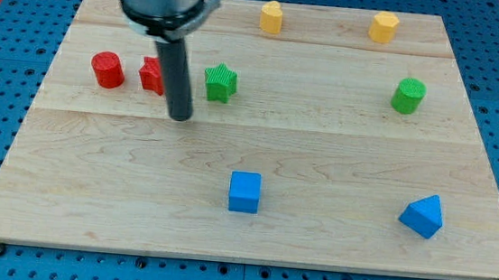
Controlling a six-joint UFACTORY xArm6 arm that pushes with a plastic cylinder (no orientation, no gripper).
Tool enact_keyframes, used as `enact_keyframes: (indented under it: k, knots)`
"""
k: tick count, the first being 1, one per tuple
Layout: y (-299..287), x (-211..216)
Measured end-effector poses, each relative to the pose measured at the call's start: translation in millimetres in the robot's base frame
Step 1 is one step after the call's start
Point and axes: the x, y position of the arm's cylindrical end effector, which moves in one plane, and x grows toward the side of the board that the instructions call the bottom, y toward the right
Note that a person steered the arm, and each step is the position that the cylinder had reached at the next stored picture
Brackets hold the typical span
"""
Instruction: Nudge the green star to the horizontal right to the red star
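Observation:
The green star [221, 82] lies on the wooden board at the upper left of middle. The red star [153, 74] is to its left, partly hidden behind the dark rod. My tip [180, 116] rests on the board just below the gap between the two stars, slightly nearer the red star, touching neither as far as I can see. The two stars sit at about the same height in the view.
A red cylinder [107, 69] is left of the red star. Two yellow blocks [271, 17] [384, 27] are at the view's top. A green cylinder [408, 95] is at right. A blue cube [245, 192] and a blue wedge-like block [423, 216] lie near the bottom.

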Motion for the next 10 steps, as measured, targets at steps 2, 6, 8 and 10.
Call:
enact_keyframes:
  k: [2, 6, 8, 10]
  knots:
    - [40.4, 0.0]
    - [40.4, -18.2]
    - [42.3, -34.1]
    - [53.8, -33.9]
